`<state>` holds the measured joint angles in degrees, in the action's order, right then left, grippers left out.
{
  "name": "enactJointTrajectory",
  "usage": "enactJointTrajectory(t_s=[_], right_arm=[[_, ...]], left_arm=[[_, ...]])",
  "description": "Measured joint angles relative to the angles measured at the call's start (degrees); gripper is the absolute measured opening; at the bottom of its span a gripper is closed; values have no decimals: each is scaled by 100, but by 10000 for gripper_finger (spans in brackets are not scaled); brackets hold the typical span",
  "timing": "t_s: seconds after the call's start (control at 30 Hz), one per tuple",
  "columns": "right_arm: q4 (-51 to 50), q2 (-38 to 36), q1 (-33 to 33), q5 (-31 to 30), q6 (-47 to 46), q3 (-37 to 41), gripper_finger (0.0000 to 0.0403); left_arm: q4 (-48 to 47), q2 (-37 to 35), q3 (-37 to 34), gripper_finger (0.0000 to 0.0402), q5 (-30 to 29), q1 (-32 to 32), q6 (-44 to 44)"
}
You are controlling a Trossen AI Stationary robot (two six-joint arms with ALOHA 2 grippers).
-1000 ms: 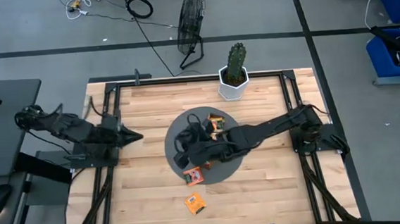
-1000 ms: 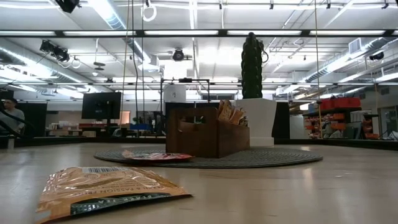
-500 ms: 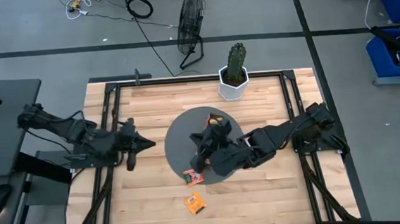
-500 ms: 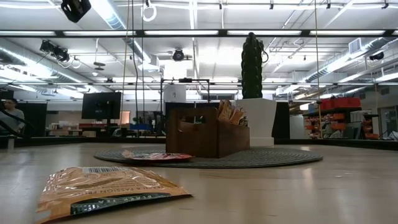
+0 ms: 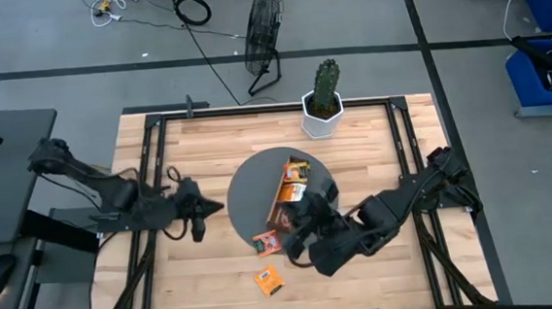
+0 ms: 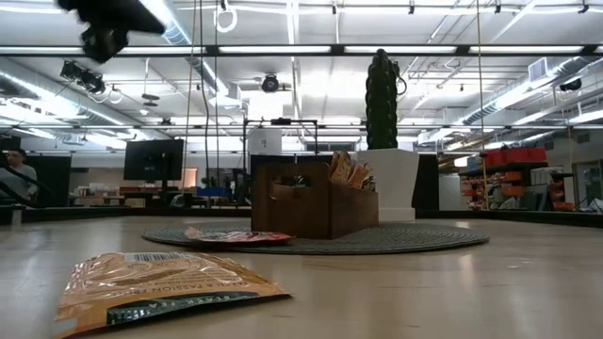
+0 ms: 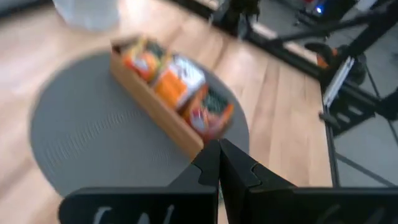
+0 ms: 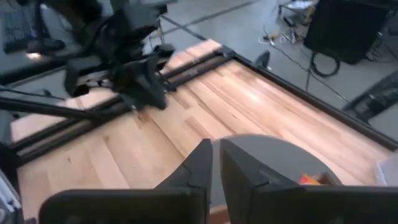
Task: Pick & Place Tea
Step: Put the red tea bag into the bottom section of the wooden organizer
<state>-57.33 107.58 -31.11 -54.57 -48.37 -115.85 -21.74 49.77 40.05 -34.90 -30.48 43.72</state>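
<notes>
The long brown wooden tray (image 5: 289,194) on the round grey mat (image 5: 252,197) is already stuffed with orange paper tea sachets (image 7: 171,79). Two more sachets are left out – one (image 5: 267,242) at the mat's edge, one (image 5: 269,281) on the bare wooden table (image 5: 207,150).

The left gripper (image 5: 205,211) is pressed tight shut and empty. The right gripper (image 5: 297,239) is held nearly closed, with nothing seen between its fingers.

A flat sachet could be pushed along instead of pinched – or the full tray could be bumped.

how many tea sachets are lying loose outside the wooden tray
2. One sachet lies on the near edge of the grey round mat, in plain view. The other sachet lies on the bare table nearer the front. The arm may hide more.
</notes>
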Motion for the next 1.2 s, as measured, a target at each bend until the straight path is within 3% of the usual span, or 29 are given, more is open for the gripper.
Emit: enactJointTrajectory(t_s=[0.17, 0.3, 0.5, 0.63, 0.93, 1.0, 1.13, 1.2], right_arm=[[-253, -94, -172, -50, -296, 0, 39], [-413, -130, -229, 28, -263, 0, 39], [-585, -130, -197, 162, -281, 0, 39], [-844, -130, -177, 278, -470, 0, 39], [-973, -130, -218, 692, -828, 0, 39], [-993, -130, -249, 723, -820, 0, 39], [-1089, -130, -311, 718, -819, 0, 39], [-1150, -130, -331, 715, -825, 0, 39]], left_arm=[[407, -68, -650, 5, 100, -609, 664], [465, 64, -1135, 5, 409, -680, 1720], [1489, 709, -1428, 11, 1358, -631, 968], [2199, 1382, -1339, 41, 1702, -489, 574], [2879, 2501, -1108, 124, 1357, 311, 1623], [3178, 2740, -1108, 145, 1682, 583, 1835], [4058, 3287, -1094, 179, 3184, 1108, 2123], [4302, 3557, -1104, 189, 3616, 1236, 2304]])
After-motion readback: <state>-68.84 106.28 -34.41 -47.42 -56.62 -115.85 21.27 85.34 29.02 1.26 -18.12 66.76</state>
